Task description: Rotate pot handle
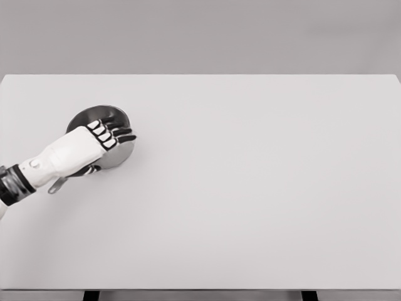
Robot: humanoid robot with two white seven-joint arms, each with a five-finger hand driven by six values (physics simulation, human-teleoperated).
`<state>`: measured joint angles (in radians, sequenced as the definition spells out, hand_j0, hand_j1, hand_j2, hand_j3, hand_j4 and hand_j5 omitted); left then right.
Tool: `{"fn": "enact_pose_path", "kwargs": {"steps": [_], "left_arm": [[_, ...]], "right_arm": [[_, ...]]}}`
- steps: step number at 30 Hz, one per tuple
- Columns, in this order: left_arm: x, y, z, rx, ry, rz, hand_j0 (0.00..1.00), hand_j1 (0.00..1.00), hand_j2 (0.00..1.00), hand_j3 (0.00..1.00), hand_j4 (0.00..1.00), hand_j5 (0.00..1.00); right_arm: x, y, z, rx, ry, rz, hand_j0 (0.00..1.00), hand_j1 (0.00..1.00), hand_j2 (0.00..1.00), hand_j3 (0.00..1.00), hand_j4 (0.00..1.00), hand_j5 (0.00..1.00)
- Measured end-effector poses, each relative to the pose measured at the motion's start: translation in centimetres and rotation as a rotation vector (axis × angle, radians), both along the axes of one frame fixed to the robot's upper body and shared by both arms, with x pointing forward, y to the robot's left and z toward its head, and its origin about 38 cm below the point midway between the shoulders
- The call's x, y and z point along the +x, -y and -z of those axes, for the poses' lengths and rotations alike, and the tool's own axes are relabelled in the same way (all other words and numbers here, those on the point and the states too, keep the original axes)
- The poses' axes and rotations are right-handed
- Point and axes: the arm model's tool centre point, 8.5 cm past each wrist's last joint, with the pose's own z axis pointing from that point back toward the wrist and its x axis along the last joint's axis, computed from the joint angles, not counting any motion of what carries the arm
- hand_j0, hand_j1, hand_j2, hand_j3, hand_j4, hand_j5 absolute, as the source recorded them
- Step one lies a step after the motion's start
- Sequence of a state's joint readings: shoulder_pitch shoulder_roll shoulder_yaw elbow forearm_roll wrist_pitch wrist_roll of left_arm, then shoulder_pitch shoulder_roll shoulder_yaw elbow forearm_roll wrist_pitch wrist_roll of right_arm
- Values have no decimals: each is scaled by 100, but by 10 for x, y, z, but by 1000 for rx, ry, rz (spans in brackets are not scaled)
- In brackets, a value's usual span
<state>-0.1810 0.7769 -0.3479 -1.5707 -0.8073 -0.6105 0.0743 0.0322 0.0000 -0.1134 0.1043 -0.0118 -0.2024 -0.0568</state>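
Left hand over the pot, on the left part of the table.

I saw the left hand (100,139) lying on top of the metal pot (94,119), with its dark fingers (119,132) bent over the right rim; I could not tell if they really gripped it. The pot stood on the white table (263,188), near its left edge. The pot handle (57,184) stuck out below the wrist, pointing to the lower left.

Pretty bare room honestly, just a big white worktop (263,207) against a plain grey wall (200,34), soft even light.
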Motion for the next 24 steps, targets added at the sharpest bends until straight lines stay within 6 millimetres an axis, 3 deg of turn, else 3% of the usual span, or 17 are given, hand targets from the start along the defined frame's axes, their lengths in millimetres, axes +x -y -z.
{"fn": "enact_pose_path", "kwargs": {"steps": [24], "left_arm": [[6, -61, -3, 48, -3, -148, 100, 100, 100, 100, 100, 100]], "right_arm": [[0, 0, 0, 0, 0, 0, 100, 100, 100, 100, 100, 100]]}}
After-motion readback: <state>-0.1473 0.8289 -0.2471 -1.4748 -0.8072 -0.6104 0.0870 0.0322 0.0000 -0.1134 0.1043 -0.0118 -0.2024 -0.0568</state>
